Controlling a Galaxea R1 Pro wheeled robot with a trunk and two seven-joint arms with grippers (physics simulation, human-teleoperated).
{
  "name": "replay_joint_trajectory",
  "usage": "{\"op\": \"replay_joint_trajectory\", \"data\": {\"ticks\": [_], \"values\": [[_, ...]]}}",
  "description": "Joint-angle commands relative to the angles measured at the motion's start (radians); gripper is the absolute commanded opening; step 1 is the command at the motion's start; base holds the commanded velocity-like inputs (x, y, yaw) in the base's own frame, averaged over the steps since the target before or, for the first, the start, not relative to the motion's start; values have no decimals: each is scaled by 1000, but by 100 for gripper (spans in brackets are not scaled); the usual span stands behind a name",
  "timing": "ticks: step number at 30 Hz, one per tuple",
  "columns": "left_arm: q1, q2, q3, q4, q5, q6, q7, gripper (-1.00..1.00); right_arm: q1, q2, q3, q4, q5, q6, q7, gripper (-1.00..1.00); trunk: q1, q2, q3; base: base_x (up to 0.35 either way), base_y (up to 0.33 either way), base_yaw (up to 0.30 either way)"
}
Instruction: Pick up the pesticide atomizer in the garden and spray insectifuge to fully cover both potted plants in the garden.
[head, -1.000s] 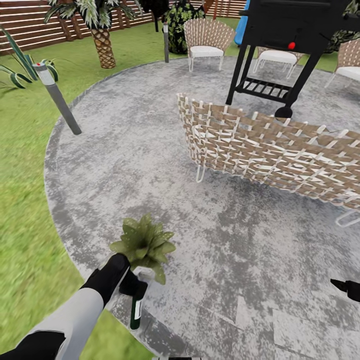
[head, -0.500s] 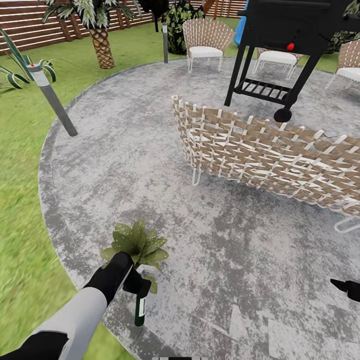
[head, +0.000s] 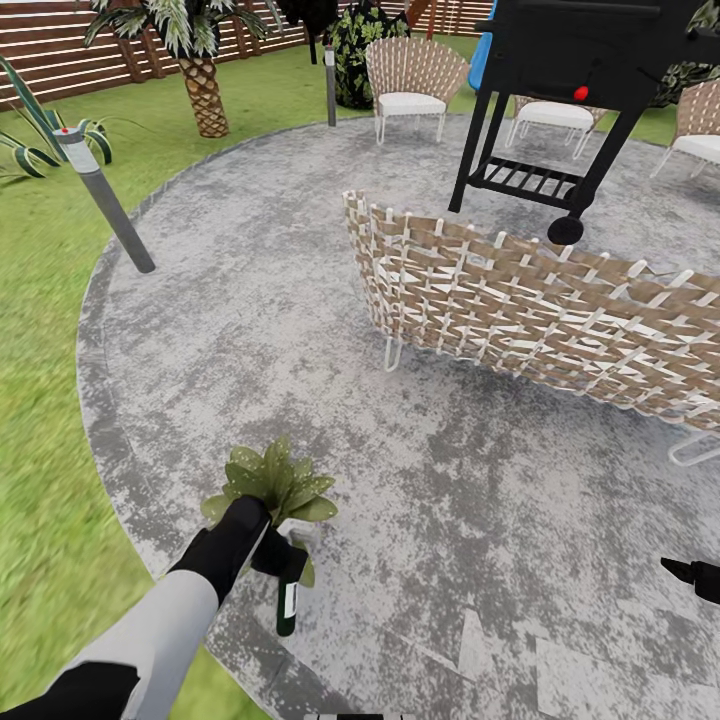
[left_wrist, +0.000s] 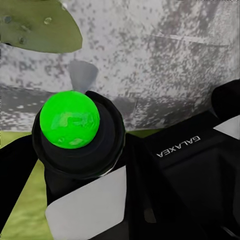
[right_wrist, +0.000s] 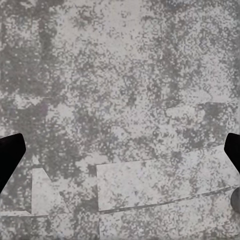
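Atomizer now nearer plant — tilted

Colours as I read them from the controls:
- Pesticide atomizer in my left gripper: dark green, pale label.
- Potted plant just beyond that gripper: green leaves, pale speckles.
- Patio beneath: mottled grey and white.
- Lawn beside: bright green.
- Bench farther off: tan-and-white weave.
- Grill: black, red spot.
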Motion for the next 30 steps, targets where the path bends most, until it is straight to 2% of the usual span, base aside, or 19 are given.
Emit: {"op": "replay_joint_trajectory", "data": {"ticks": [1,17,30], "values": [[-2,0,-1,-1,-11,3,-10,-100,-1,0,-2,-1,10,2,10,100,0,0,-1,0,0,0],[-6,0,-1,-22,-11,5,-10,-100,-1,0,-2,-1,10,2,10,100,0,0,-1,-5,0,0],[-6,2,-4,-21,-15,3,-10,-100,-1,1,-1,0,10,2,9,100,0,0,-1,-305,0,0]]}}
